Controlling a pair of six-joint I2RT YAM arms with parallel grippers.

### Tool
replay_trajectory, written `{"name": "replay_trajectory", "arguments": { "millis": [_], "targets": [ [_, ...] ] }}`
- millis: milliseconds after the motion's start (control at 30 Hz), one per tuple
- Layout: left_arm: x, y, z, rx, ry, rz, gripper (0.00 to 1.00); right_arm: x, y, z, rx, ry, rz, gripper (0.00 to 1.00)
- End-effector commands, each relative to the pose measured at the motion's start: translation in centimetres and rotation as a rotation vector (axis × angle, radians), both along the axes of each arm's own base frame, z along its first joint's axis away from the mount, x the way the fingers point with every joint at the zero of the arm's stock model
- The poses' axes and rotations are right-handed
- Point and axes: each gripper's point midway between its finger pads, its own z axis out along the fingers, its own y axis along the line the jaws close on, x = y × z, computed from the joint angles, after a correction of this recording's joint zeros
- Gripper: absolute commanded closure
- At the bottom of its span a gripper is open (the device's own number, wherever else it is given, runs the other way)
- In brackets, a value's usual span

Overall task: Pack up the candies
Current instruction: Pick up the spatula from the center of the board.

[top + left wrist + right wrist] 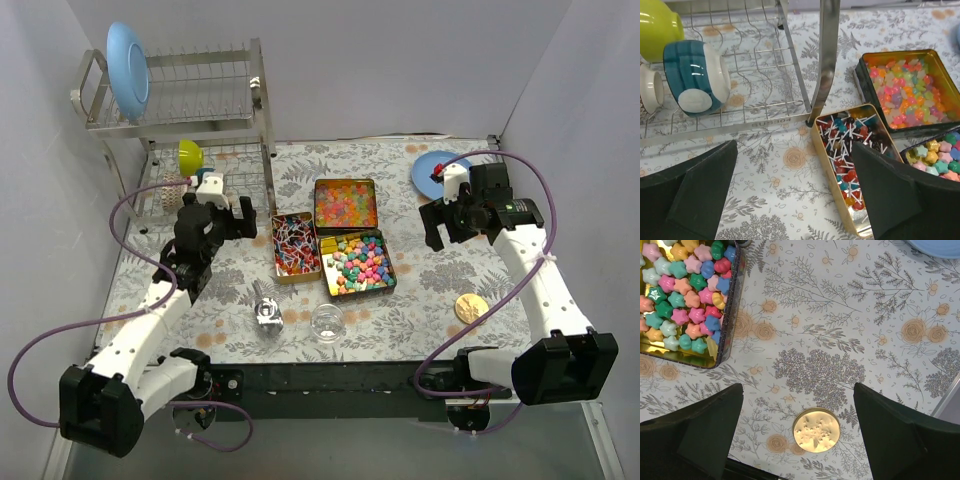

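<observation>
The candies fill three open gold tins mid-table: orange-pink gummies, red-blue lollipop-like sweets with white sticks, and chunky star pieces in pink, green, yellow and blue. My left gripper is open and empty, hovering left of the tins by the rack. Its wrist view shows the stick sweets, gummies and stars, with the gripper over bare cloth. My right gripper is open and empty, right of the tins. Its wrist view shows the stars with the gripper well above the lid.
A small clear glass jar and a metal scoop are near the front edge. A round gold lid lies front right. A blue plate sits back right. A dish rack with a plate, green bowl and blue cup fills the back left.
</observation>
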Motion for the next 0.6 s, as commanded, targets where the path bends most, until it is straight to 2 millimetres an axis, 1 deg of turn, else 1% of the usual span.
{"name": "replay_trajectory", "arguments": {
  "millis": [0,33,67,100,133,167,200,233,267,300,333,367,467,500,533,567],
  "targets": [
    [-0.7,-1.1,-1.1,0.039,0.228,-0.091,0.02,1.0,0.0,1.7,0.0,-0.068,-0.01,0.02],
    [0.3,-1.3,1.8,0.034,0.197,-0.091,0.02,1.3,0.0,1.8,-0.014,-0.083,0.018,0.02],
    [0.6,-1.4,-0.2,0.055,0.302,-0.089,0.02,1.7,0.3,2.3,-0.01,-0.103,0.04,0.02],
    [0.6,-2.1,0.0,0.045,0.339,-0.126,0.02,1.8,1.0,2.7,0.017,-0.115,0.086,0.02],
    [0.9,-2.3,0.4,0.043,0.366,-0.126,0.02,2.0,1.7,2.9,0.036,-0.122,0.125,0.02],
    [0.8,-2.4,0.1,0.014,0.446,-0.109,0.02,2.3,2.2,3.5,0.044,-0.142,0.17,0.02],
    [0.6,-2.6,0.0,0.0,0.475,-0.113,0.02,2.1,3.3,3.9,0.086,-0.148,0.222,0.02],
    [0.0,-3.3,-0.3,-0.03,0.51,-0.146,0.02,2.4,3.7,3.8,0.096,-0.141,0.243,0.02],
    [-1.1,-3.7,-1.4,-0.051,0.559,-0.169,0.02,2.5,4.2,3.7,0.105,-0.139,0.262,0.02],
    [-2.0,-4.2,-1.1,-0.062,0.551,-0.218,0.02,2.8,4.5,3.9,0.101,-0.147,0.269,0.02],
    [-3.2,-5.5,-1.2,-0.09,0.566,-0.308,0.02,3.2,4.6,3.4,0.097,-0.133,0.274,0.02],
    [-4.2,-5.6,-2.7,-0.089,0.611,-0.331,0.02,3.2,4.9,3.4,0.095,-0.13,0.281,0.02],
    [-5.8,-5.8,-5.2,-0.082,0.708,-0.365,0.02,3.2,5.1,3.1,0.104,-0.123,0.284,0.02],
    [-6.4,-5.7,-6.5,-0.073,0.741,-0.379,0.07,3.1,5.2,3.2,0.11,-0.121,0.289,0.02],
    [-6.8,-5.8,-6.9,-0.07,0.754,-0.394,0.09,3.0,5.2,3.1,0.111,-0.114,0.291,0.02],
    [-7.1,-5.5,-7.5,-0.067,0.774,-0.374,0.12,2.9,5.3,3.1,0.11,-0.112,0.3,0.02]
  ]
}}
